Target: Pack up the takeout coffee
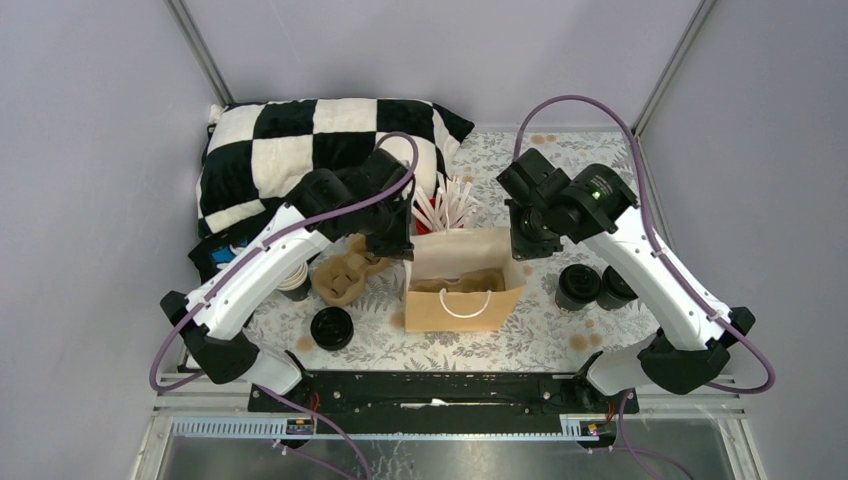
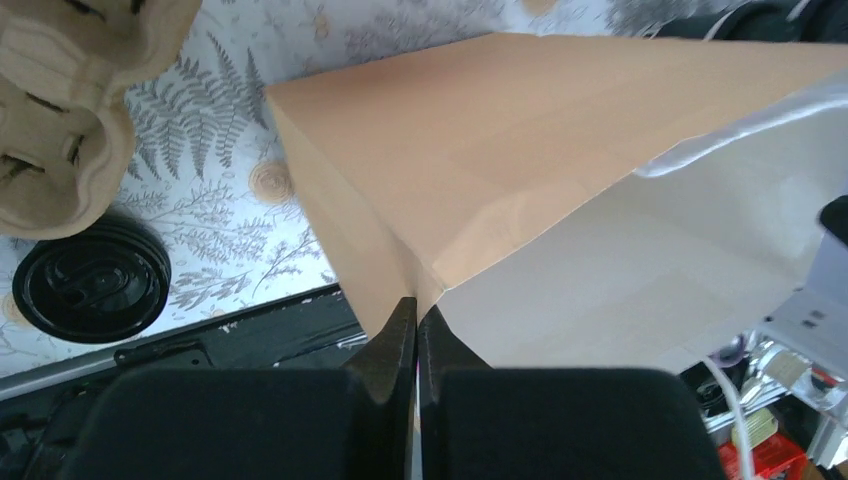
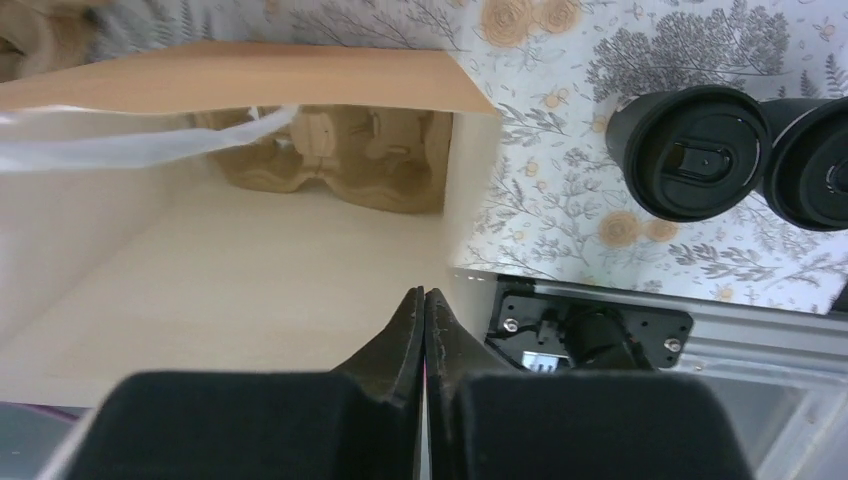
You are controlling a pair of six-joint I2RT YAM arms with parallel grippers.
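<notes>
The takeout coffee is two dark cups with black lids, one (image 1: 578, 287) (image 3: 700, 150) beside the other (image 1: 615, 288) (image 3: 815, 165), standing on the table right of an upright brown paper bag (image 1: 465, 295) (image 2: 520, 130) (image 3: 250, 290). A cardboard cup carrier (image 3: 330, 160) lies inside the bag. My left gripper (image 1: 400, 245) (image 2: 417, 305) is shut on the bag's far left top corner. At the bag's far right top corner my right gripper (image 1: 527, 248) (image 3: 423, 295) is shut on the rim. Neither gripper touches a cup.
A second cardboard carrier (image 1: 345, 275) (image 2: 60, 110) lies left of the bag, with a black lid (image 1: 332, 328) (image 2: 90, 285) in front of it and lidless cups (image 1: 295, 282) under the left arm. White sticks (image 1: 445, 205) and a checkered cushion (image 1: 300, 140) sit behind.
</notes>
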